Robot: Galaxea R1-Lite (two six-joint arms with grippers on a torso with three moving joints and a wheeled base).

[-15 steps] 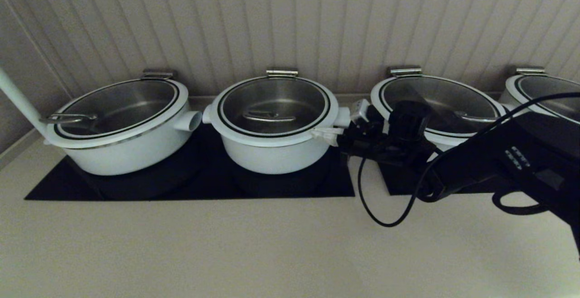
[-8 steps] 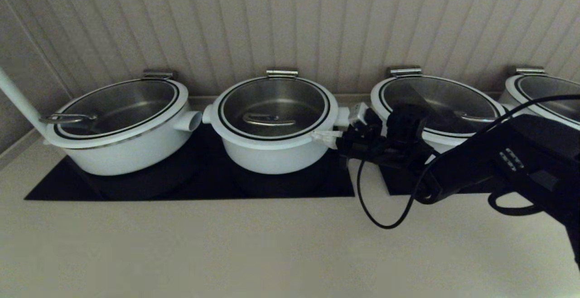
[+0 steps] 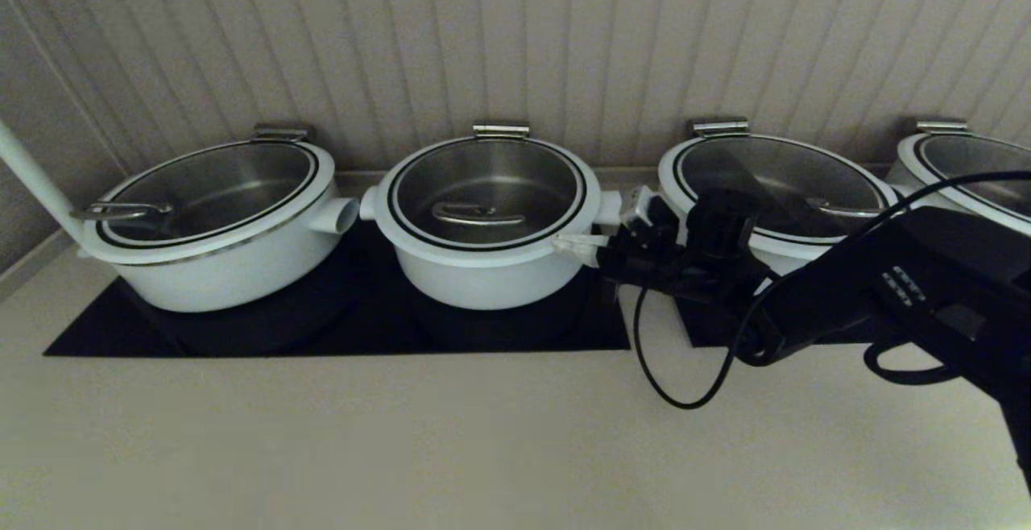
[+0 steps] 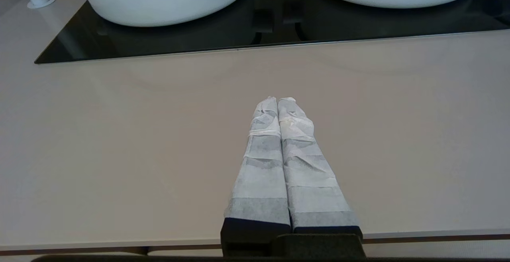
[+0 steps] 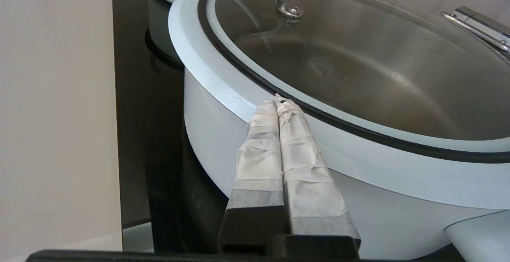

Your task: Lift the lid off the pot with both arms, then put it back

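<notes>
Beige worktop (image 3: 403, 433), four white pots lidded. Right gripper (image 5: 277, 99) fingers together, tips at lid (image 3: 486, 192) rim on pot (image 3: 483, 272). Left gripper (image 4: 277, 100) fingers together over worktop. No legible writing.

Kitchen counter or buffet line.
White lidded pots (image 3: 483, 216) sit in a row on black cooktops (image 3: 338, 329), across mid-frame, before a ribbed wall (image 3: 515, 39).
</notes>
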